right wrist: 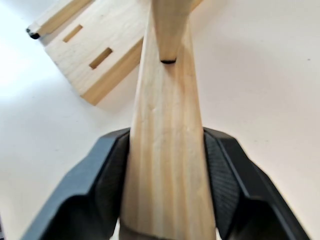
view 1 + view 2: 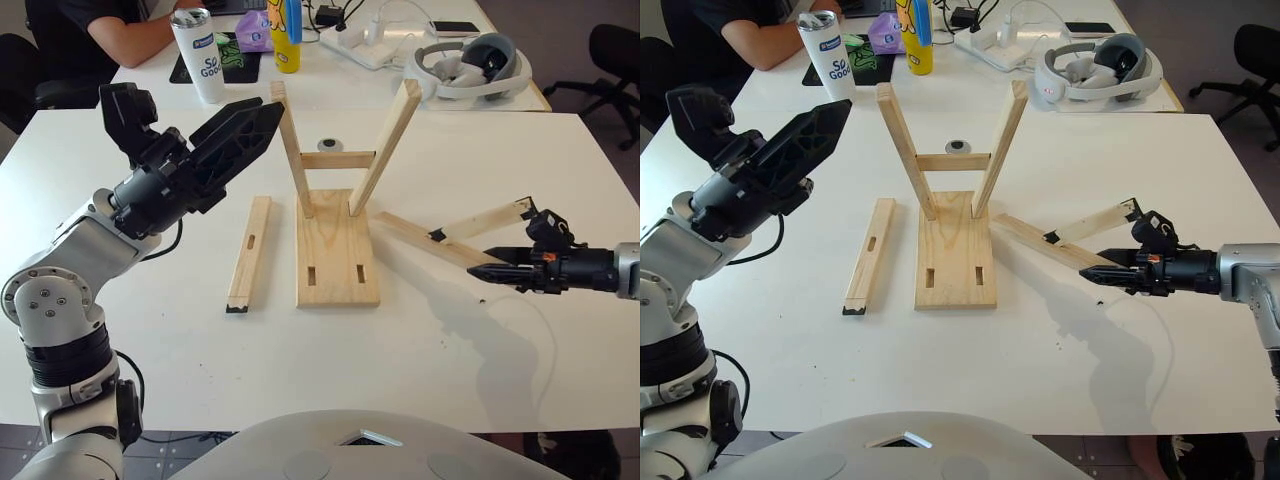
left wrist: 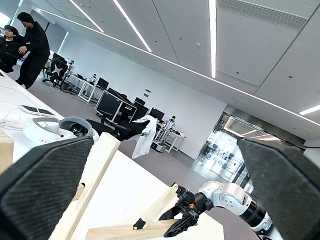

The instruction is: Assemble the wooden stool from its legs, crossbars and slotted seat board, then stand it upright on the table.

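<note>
The slotted seat board (image 2: 337,262) lies flat mid-table, its two near slots empty. Two legs joined by a crossbar (image 2: 338,159) stand up from its far end, leaning apart. A loose leg (image 2: 249,250) lies to the left of the board. To the right, a long leg (image 2: 425,240) is held up off the table at an angle, and a shorter black-tipped piece (image 2: 485,218) is joined to it, sticking out. My right gripper (image 2: 480,270) is at that long leg's outer end; its fingers (image 1: 107,170) are shut on the wood. My left gripper (image 2: 262,118) hangs open, raised left of the standing legs.
Along the back of the table are a white tumbler (image 2: 200,55), a yellow bottle (image 2: 287,35), a power strip (image 2: 365,40) and a headset (image 2: 465,65). A round grommet (image 2: 333,144) sits behind the standing legs. A person's arm rests at the back left.
</note>
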